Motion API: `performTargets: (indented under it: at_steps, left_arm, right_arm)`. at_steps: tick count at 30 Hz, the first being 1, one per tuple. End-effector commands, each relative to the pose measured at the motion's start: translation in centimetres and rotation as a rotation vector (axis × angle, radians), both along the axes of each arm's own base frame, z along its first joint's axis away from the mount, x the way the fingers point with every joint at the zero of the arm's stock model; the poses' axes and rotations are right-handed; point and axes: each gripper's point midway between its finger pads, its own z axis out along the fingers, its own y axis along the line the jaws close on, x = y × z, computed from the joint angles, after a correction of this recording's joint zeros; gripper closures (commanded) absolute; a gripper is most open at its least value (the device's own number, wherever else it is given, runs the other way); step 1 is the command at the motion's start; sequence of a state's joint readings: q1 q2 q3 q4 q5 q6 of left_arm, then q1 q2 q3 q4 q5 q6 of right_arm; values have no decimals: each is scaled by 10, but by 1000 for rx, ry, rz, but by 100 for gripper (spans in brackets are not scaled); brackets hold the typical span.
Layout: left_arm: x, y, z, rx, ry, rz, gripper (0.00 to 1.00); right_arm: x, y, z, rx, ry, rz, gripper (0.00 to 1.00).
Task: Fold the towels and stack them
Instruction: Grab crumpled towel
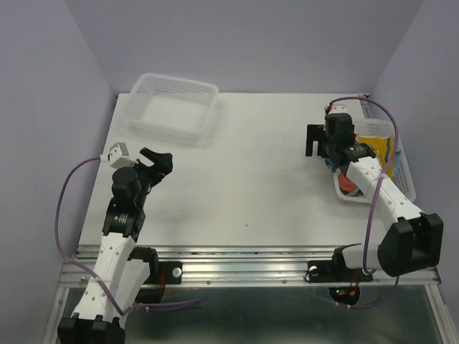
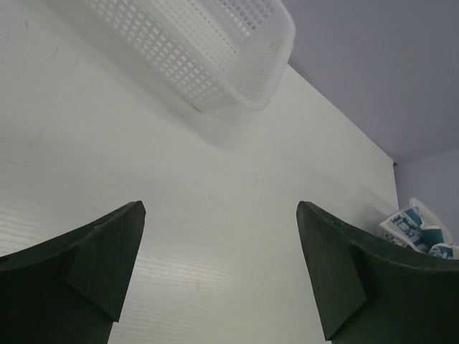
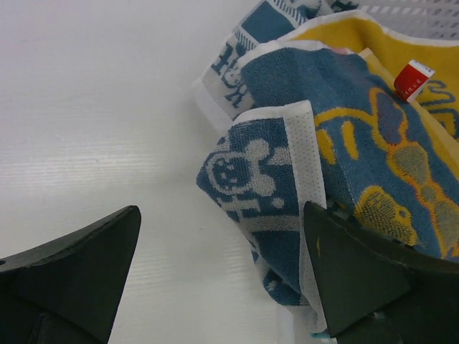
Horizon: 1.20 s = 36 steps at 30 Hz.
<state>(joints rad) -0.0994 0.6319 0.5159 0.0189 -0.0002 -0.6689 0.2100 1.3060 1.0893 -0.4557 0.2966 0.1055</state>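
From above, the towels (image 1: 384, 147) lie heaped in a mesh basket (image 1: 407, 175) at the right of the surface (image 1: 251, 186). The right hand (image 1: 315, 140) hovers beside them and the left hand (image 1: 159, 161) is well apart.

Left wrist: jaws wide, holding nothing, over bare surface.

Right wrist: jaws wide and empty at a white-hemmed fold. The cloth looks soft, light and floppy, so that hem is probably the best place to pinch.
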Motion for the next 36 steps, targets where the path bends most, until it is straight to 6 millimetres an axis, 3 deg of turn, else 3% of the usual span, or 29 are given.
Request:
performTargets:
  at_steps: [1,6,9,12,19,21,23,24,26,29,30,31,34,36]
  left_arm:
    - [4,5,5,20,-42,26,1]
    - [6,2,2,22,-28,8,1]
    - [5,2,0,24,-25,8,1]
    - [5,2,1,22,-29,7,1]
    - [4,0,-2,20,-23,-4,1]
    - [4,0,0,22,-28,-4,1]
    - [2,2,6,24,-46,5,1]
    - [2,2,7,24,-51,6,1]
    - [1,5,11,22,-64,19,1]
    - [0,6,10,21,-63,30,1]
    - [1,6,9,19,-57,27,1]
    - [1,4,9,18,-57,20,1]
    - [1,4,8,19,-52,16,1]
    - [2,4,8,20,-51,18,1]
  right_arm:
    - [15,-14,45,-75,-127,-46,0]
    - [12,-19,70,-41,-208,-95,0]
    - [8,-24,71,-54,-193,-128,0]
    - [8,-21,55,-50,-146,-119,0]
    - [9,9,1,28,1,13,0]
    - [8,9,-6,32,12,10,9]
    - [11,10,-3,33,-1,13,36]
    - [14,10,4,35,-21,9,75]
    - [19,10,20,42,-62,5,99]
    - [26,14,63,76,-163,16,99]
    - [26,19,97,106,-243,40,99]
    - [24,21,106,120,-267,55,99]
    - [13,39,205,230,-523,160,99]
    - [1,51,247,288,-632,231,99]
